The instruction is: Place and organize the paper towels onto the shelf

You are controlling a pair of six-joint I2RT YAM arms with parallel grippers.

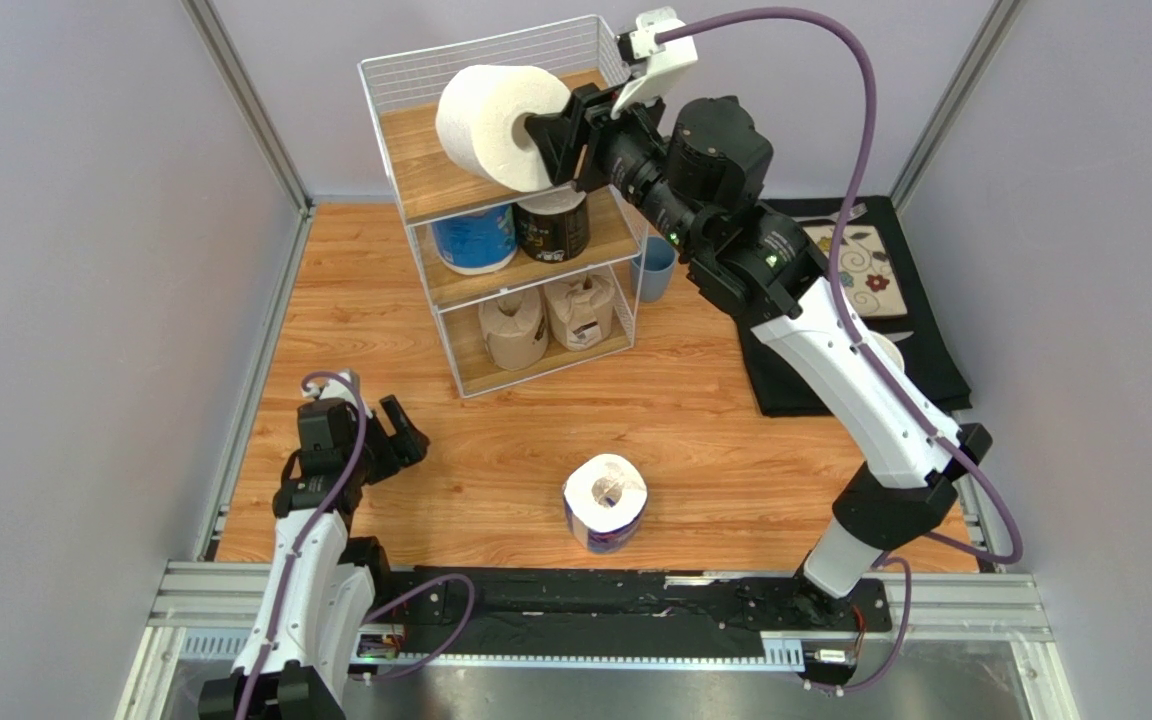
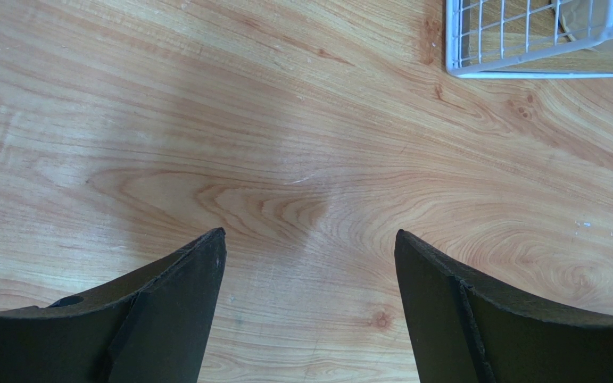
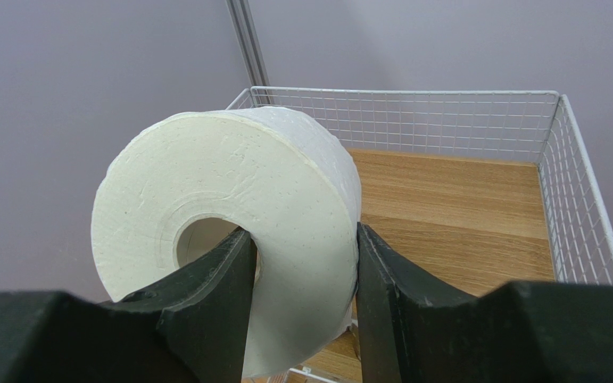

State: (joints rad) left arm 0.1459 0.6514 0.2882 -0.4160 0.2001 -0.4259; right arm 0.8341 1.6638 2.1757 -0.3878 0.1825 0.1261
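Surface: light wooden table (image 1: 387,345) walled by plain grey panels, with the shelf (image 1: 414,177) standing at its far middle.
Top tier: bare board inside a white wire rim; nothing rests on it yet.
White roll (image 1: 495,123): held in the air over the shelf's top tier, toward its front edge, core pointing sideways. Whether its underside clears the wire rim I cannot tell.
Right gripper (image 3: 303,233): clamped on the white roll's wall, one finger inside the cardboard core and the other against the outer wrap.
Left gripper (image 2: 310,235): fingers spread with nothing between them, low over bare wood, in front of the shelf and to its left.
Middle tier: blue-wrapped roll (image 1: 474,237) and dark-wrapped roll (image 1: 552,225) side by side.
Bottom tier: two brown-paper rolls (image 1: 513,327) (image 1: 581,308) side by side.
Loose roll (image 1: 606,503): upright on the table, well in front of the shelf.
Risk, rolling: let go on its side, the white roll would likely roll across the board until the rim stops it.
Risk, snagging: a low descent could catch the roll or a finger on the front wire and shove or tip the light shelf.
Risk, slipping: the pinch holds only soft paper, so tilting may squash it or let it slide off.
Risk, withdrawal: the finger inside the core could drag the roll back out when the arm retreats.
Risk, arm: its forearm hangs high above the blue cup (image 1: 656,267) at the shelf's right side, which a drop could knock.
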